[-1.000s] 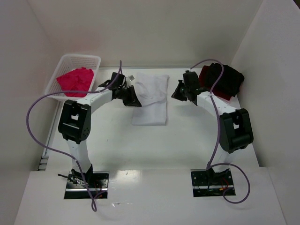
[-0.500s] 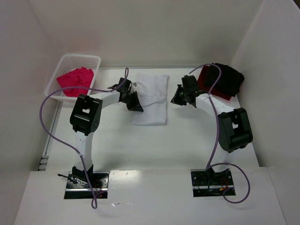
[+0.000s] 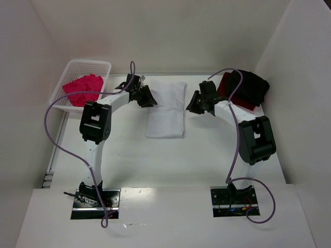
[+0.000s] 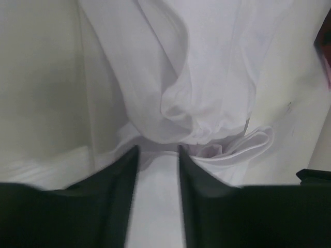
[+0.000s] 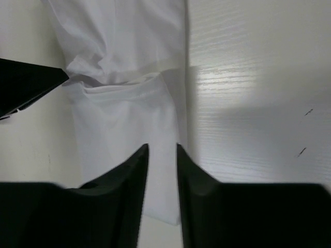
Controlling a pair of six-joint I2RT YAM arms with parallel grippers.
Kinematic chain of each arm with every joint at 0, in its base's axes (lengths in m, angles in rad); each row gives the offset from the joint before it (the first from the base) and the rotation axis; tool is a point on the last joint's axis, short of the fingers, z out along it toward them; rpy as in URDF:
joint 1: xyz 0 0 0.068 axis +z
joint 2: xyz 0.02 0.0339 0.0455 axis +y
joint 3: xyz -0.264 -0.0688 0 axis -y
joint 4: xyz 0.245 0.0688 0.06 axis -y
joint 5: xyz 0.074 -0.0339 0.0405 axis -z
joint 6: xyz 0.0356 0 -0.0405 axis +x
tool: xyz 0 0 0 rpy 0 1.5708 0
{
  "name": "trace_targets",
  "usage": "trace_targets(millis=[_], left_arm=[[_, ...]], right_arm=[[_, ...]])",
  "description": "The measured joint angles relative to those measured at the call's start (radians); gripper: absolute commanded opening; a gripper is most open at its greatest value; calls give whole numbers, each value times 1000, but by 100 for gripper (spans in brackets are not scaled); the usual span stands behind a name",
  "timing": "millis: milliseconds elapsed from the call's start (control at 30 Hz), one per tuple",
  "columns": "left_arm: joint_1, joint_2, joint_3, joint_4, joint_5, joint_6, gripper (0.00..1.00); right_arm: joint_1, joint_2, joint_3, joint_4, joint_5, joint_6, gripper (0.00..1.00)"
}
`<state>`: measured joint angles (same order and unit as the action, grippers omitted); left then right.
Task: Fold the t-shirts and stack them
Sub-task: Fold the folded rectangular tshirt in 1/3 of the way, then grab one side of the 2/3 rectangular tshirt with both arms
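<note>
A white rectangular table (image 3: 207,150) was seen beneath both pincers. A white folded cloth t-shirt (image 3: 168,111) was laid on it, between the left pincer (image 3: 149,97) and the right pincer (image 3: 192,103). A white plastic lattice basket (image 3: 88,64) was set well to the outer side of the left pincer, and a bright pink crumpled cloth t-shirt (image 3: 81,89) was contained in it. A black cloth t-shirt (image 3: 253,88) was piled with a dark red cloth t-shirt (image 3: 226,85) just behind the right pincer. The left pincer was parted at a bunched edge of the white folded cloth t-shirt. The right pincer was held at the opposite edge, narrowly parted, with nothing gripped.
</note>
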<state>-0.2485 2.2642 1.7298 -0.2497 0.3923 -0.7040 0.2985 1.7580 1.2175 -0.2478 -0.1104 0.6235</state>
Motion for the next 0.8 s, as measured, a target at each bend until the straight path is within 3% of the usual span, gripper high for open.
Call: trace_targets(millis=[33, 67, 100, 233, 500, 800], left_arm=[[5, -1, 1, 0, -2, -2, 59], [10, -3, 1, 0, -6, -1, 65], [13, -7, -2, -2, -10, 0, 76], [37, -107, -109, -15, -16, 16, 83], [54, -436, -422, -18, 18, 45, 80], [8, -473, -675, -13, 32, 45, 71]], right_arm=[[0, -2, -3, 1, 0, 3, 44], [0, -6, -14, 6, -2, 2, 55], [0, -15, -29, 8, -6, 2, 62], [0, -53, -108, 13, -40, -10, 70], [71, -95, -269, 20, -116, -14, 68], [166, -96, -299, 42, -134, 1, 55]])
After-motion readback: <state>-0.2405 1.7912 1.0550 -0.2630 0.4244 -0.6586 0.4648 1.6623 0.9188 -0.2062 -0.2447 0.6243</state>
